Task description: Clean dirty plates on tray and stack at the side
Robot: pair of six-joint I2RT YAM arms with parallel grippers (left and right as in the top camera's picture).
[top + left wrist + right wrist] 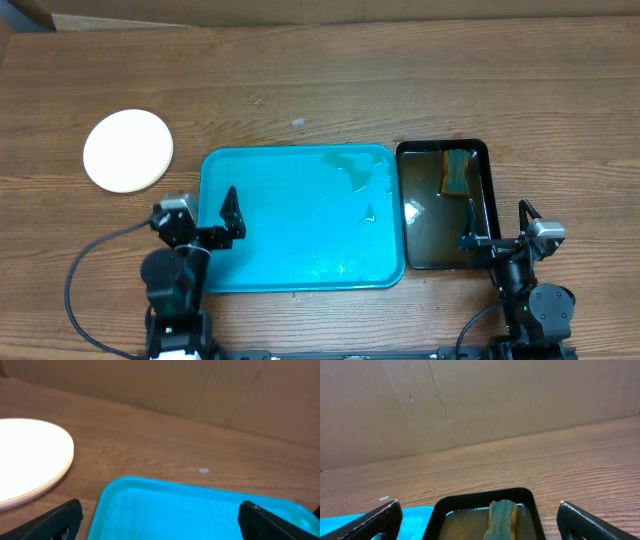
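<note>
The plates lie stacked on the wood table to the left of the tray, a white one on top; the stack also shows at the left of the left wrist view. The turquoise tray holds only water drops and also shows in the left wrist view. My left gripper is open and empty over the tray's left rim, its fingers wide apart in the left wrist view. My right gripper is open and empty over the black tray's near right side, as the right wrist view shows.
A black tray of murky water stands right of the turquoise tray, with a green-and-yellow sponge at its far end, seen too in the right wrist view. A cardboard wall stands behind the table. A small white scrap lies on the wood.
</note>
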